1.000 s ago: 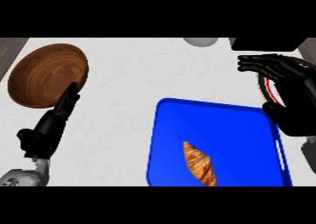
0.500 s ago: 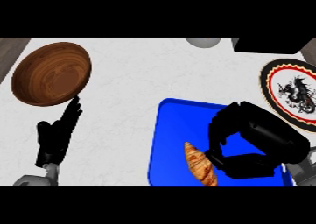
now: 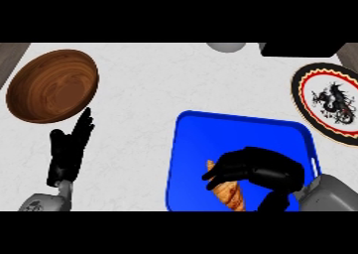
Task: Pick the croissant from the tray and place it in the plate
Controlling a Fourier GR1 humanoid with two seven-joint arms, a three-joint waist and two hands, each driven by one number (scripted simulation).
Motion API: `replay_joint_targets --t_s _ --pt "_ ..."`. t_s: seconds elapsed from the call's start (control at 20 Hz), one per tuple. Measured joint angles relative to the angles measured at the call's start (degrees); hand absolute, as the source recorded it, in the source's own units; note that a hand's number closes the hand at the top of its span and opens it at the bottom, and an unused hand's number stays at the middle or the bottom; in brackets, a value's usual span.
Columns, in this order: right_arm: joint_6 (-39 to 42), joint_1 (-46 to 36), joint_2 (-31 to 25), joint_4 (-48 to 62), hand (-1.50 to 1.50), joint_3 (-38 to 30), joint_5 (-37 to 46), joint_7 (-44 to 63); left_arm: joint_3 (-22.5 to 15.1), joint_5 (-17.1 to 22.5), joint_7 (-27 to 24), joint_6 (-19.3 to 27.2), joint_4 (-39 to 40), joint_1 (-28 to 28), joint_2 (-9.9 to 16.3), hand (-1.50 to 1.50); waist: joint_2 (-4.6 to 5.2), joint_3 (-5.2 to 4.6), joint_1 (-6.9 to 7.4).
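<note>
Fingers [image 3: 219, 174] of our right hand [image 3: 258, 168] are curling over the croissant [image 3: 230, 193] on the tray [image 3: 210, 139] (left hand [image 3: 68, 151] near the wooden bowl, fingers straight).

Bright even light, faint shadows, no glare

One blue tray [image 3: 240, 134], one croissant [image 3: 231, 194], one patterned plate [image 3: 329, 101] and one wooden bowl [image 3: 53, 85] are seen on the worktop [image 3: 152, 84], with one grey round object [image 3: 226, 46] and one black object [image 3: 298, 48] at its far edge.
</note>
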Motion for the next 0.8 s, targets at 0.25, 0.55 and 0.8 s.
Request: replay_joint_targets --t_s 0.25,0.55,0.8 --pt "-1.72 -5.49 -0.33 -0.20 -1.50 3.18 12.63 2.40 0.11 -0.35 0.85 0.73 0.08 -0.02 -0.72 0.00 -0.34 -0.07 -0.50" --pt "4.61 -9.66 -0.23 -6.23 -1.50 6.88 21.88 12.79 0.08 -0.96 0.01 1.06 -0.83 1.91 -1.25 0.00 -0.60 -0.15 -1.09" --pt "14.26 -12.60 3.06 -5.91 -1.50 10.59 26.38 21.48 0.22 -1.20 0.23 0.51 -0.73 1.66 -1.29 0.00 -0.51 -0.16 -1.05"
